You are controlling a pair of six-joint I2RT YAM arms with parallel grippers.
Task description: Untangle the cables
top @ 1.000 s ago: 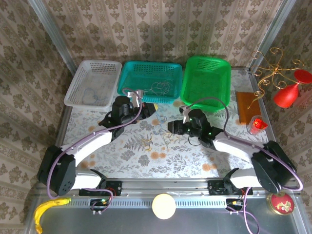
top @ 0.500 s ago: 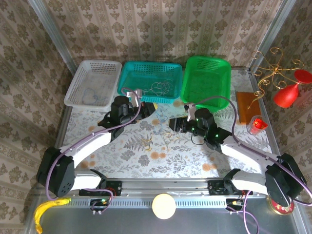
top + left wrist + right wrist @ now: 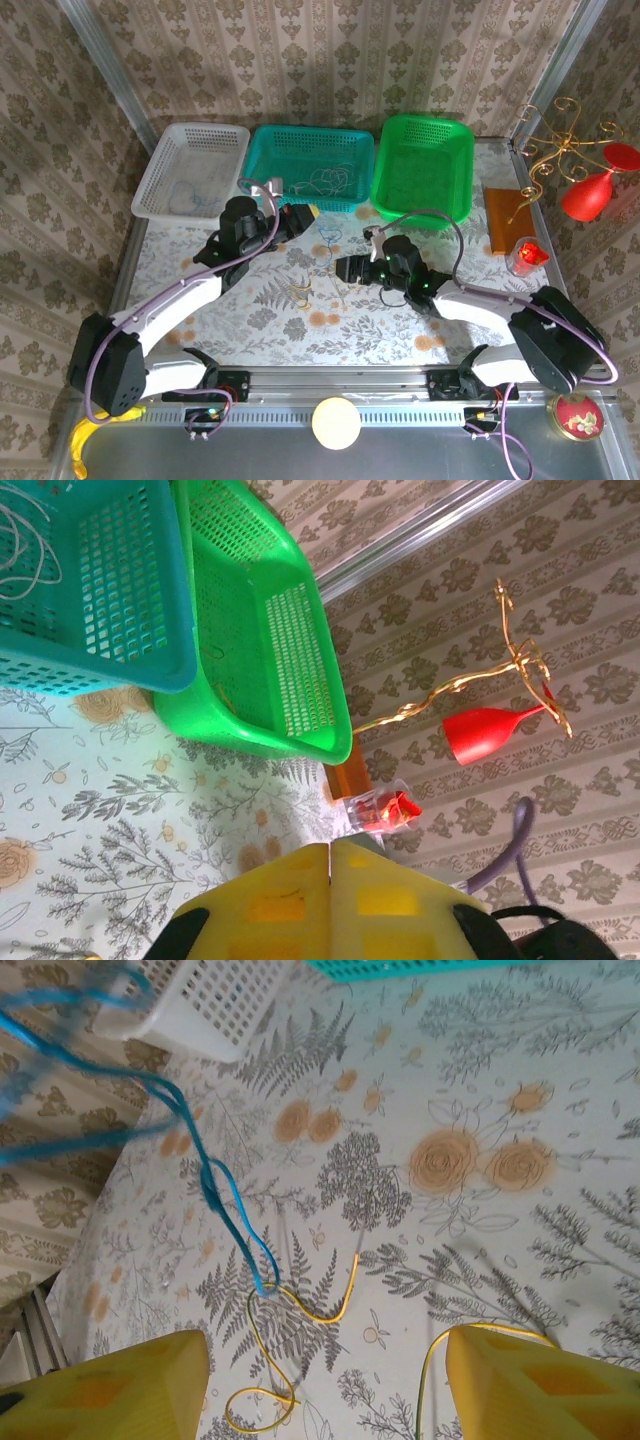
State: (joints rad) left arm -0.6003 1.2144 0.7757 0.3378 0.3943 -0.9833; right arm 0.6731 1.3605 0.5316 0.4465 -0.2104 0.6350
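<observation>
From where I stand, the teal basket point(image 3: 268, 150) at the back of the flowered table point(image 3: 250, 320) is the handiest thing to place everything by. Just in front of its near wall, near its middle, the left gripper point(image 3: 308, 212) hangs with its yellow fingers pressed flat together. Whether a wire is pinched between them I cannot tell. A little further forward from the basket, below its right end, the right gripper point(image 3: 343, 268) hovers low over the table. Its jaws stand wide apart and grip nothing. The loose cables lie in that stretch of table in front of the basket. A blue wire point(image 3: 228, 1215) climbs off the tabletop in loops, its upper part blurred. Its lower end meets a yellow wire point(image 3: 310, 1315) that curls flat on the fern pattern under the right gripper. Thin white wires point(image 3: 325, 182) lie inside the teal basket itself. A green basket point(image 3: 420, 165) stands right beside the teal one, on its right.
</observation>
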